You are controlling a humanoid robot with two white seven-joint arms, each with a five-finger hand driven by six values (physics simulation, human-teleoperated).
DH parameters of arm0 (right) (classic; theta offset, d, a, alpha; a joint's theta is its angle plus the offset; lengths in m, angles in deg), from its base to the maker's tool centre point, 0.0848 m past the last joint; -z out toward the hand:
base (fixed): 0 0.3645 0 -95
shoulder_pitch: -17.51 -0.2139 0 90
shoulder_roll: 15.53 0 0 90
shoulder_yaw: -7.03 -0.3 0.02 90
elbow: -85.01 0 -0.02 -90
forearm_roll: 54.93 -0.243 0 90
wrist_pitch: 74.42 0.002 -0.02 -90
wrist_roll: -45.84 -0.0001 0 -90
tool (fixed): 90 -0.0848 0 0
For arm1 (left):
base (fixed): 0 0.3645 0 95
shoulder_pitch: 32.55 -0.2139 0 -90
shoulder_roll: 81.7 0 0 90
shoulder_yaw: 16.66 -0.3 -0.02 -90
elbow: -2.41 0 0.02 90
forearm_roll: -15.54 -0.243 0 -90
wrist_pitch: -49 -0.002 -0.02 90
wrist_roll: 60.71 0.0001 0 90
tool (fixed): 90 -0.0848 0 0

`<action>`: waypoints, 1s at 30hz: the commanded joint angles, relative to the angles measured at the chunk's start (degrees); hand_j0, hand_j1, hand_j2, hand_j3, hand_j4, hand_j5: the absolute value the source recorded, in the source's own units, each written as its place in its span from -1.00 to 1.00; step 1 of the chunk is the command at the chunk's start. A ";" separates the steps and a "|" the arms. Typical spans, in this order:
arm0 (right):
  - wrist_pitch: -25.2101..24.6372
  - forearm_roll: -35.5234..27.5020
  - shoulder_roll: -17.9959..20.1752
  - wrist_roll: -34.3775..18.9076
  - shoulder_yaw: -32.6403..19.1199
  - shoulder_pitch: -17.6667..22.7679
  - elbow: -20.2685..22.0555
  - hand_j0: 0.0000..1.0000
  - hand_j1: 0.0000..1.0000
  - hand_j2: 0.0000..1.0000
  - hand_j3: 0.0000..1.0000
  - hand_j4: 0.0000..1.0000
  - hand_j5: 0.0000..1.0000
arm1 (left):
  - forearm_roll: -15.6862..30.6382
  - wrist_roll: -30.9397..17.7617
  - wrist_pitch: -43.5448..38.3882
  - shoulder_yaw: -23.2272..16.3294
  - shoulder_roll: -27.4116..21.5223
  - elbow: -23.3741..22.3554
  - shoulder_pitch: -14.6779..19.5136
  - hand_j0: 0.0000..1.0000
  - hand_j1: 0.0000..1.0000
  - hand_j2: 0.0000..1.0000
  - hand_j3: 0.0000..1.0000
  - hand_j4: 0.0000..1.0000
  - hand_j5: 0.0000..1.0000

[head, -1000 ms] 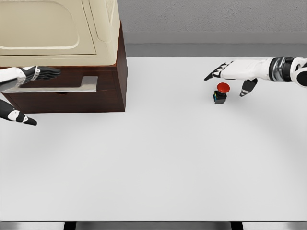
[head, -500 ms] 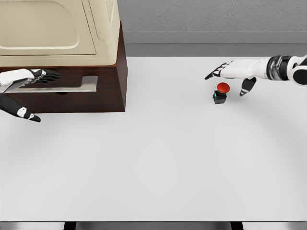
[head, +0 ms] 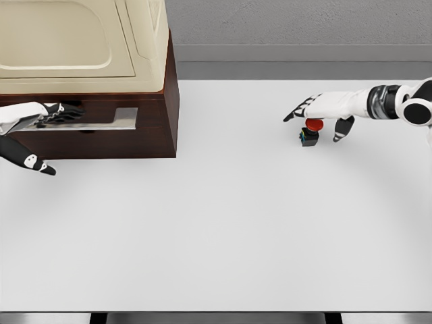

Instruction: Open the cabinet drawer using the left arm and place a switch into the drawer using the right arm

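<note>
Hovering right robot hand (head: pixel 322 112), fingers spread, over switch (head: pixel 311 131)

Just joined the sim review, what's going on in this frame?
A two-armed humanoid is working at a white table. Its left robot hand lies on the silver handle of the dark brown wooden cabinet drawer, which looks shut. Its right robot hand hovers with fingers spread just over the red-capped push-button switch, which stands on the table, not yet grasped.

We see a white bench (head: pixel 223 223) under even light; behind it runs a grey wall (head: pixel 297 23) with a paler ledge (head: pixel 297 52).
</note>
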 commanded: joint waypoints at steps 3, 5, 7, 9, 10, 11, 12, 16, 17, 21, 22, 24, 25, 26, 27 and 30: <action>-0.14 -0.23 0.04 0.02 0.10 0.00 0.07 1.00 1.00 1.00 1.00 1.00 1.00 | 0.19 -5.86 4.38 -0.38 -1.66 0.04 -0.08 1.00 1.00 1.00 1.00 1.00 1.00; -0.14 -0.23 0.04 0.02 0.10 0.00 0.07 1.00 1.00 1.00 1.00 1.00 1.00 | 0.19 -6.83 5.35 -0.38 -2.19 0.04 -0.17 1.00 1.00 1.00 1.00 1.00 1.00; -0.14 -0.23 -0.05 0.02 0.10 0.00 -0.02 1.00 1.00 1.00 1.00 1.00 1.00 | 0.19 -7.44 5.43 -0.38 -2.45 0.13 -0.17 1.00 1.00 1.00 1.00 1.00 1.00; -0.14 -0.23 -0.13 0.02 0.10 0.00 -0.10 1.00 1.00 1.00 1.00 1.00 1.00 | 0.19 -7.44 5.70 -0.38 -2.45 0.04 -0.17 1.00 1.00 1.00 1.00 1.00 1.00; -0.14 -0.23 -0.31 0.02 0.19 0.00 -0.19 1.00 1.00 1.00 1.00 1.00 1.00 | 0.19 -7.53 5.79 -0.38 -2.54 0.04 -0.17 1.00 1.00 1.00 1.00 1.00 1.00; -0.14 -0.23 -0.31 0.02 0.19 0.00 -0.19 1.00 1.00 1.00 1.00 1.00 1.00 | 0.19 -7.62 5.79 -0.38 -2.71 0.13 -0.17 1.00 1.00 1.00 1.00 1.00 1.00; -0.14 -0.23 -0.31 0.02 0.19 0.00 -0.28 1.00 1.00 1.00 1.00 1.00 1.00 | 0.19 -7.97 6.22 -0.38 -3.06 0.13 -0.26 1.00 1.00 1.00 1.00 1.00 1.00; -0.14 -0.23 -0.31 0.02 0.54 0.00 -0.45 1.00 1.00 1.00 1.00 1.00 1.00 | 0.28 -9.48 9.21 -0.46 -4.21 0.13 -0.34 1.00 1.00 1.00 1.00 1.00 1.00; -0.14 -0.23 -0.40 0.02 0.54 0.00 -0.45 1.00 1.00 1.00 1.00 1.00 1.00 | 0.28 -9.48 10.18 -0.46 -4.73 0.13 -0.43 1.00 1.00 1.00 1.00 1.00 1.00; -0.14 -0.23 -0.40 0.02 0.54 0.00 -0.45 1.00 1.00 1.00 1.00 1.00 1.00 | 0.37 -9.48 10.88 -0.46 -5.70 0.13 -0.69 1.00 1.00 1.00 1.00 1.00 1.00; -0.14 -0.23 -0.40 0.02 0.54 0.00 -0.45 1.00 1.00 1.00 1.00 1.00 1.00 | 0.37 -9.48 10.97 -0.46 -5.79 0.13 -0.69 1.00 1.00 1.00 1.00 1.00 1.00; -0.14 -0.23 -0.40 0.02 0.55 0.00 -0.45 1.00 1.00 1.00 1.00 1.00 1.00 | 0.37 -9.48 11.50 -0.46 -5.88 0.13 -0.69 1.00 1.00 1.00 1.00 1.00 1.00; -0.14 -0.23 -0.40 0.02 0.54 0.00 -0.45 1.00 1.00 1.00 1.00 1.00 1.00 | 0.37 -9.48 12.20 -0.46 -6.58 0.13 -0.69 1.00 1.00 1.00 1.00 1.00 1.00; -0.14 -0.23 -0.40 0.02 0.54 0.00 -0.45 1.00 1.00 1.00 1.00 1.00 1.00 | 0.37 -9.48 12.82 -0.55 -6.76 0.13 -0.78 1.00 1.00 1.00 1.00 1.00 1.00; -0.14 -0.23 -0.40 0.02 0.54 0.00 -0.45 1.00 1.00 1.00 1.00 1.00 1.00 | 0.37 -9.48 12.91 -0.55 -6.93 0.13 -0.78 1.00 1.00 1.00 1.00 1.00 1.00; -0.14 -0.23 -0.49 0.02 0.54 0.00 -0.45 1.00 1.00 1.00 1.00 1.00 1.00 | 0.37 -9.48 13.78 -0.64 -7.72 0.13 -1.05 1.00 1.00 1.00 1.00 1.00 1.00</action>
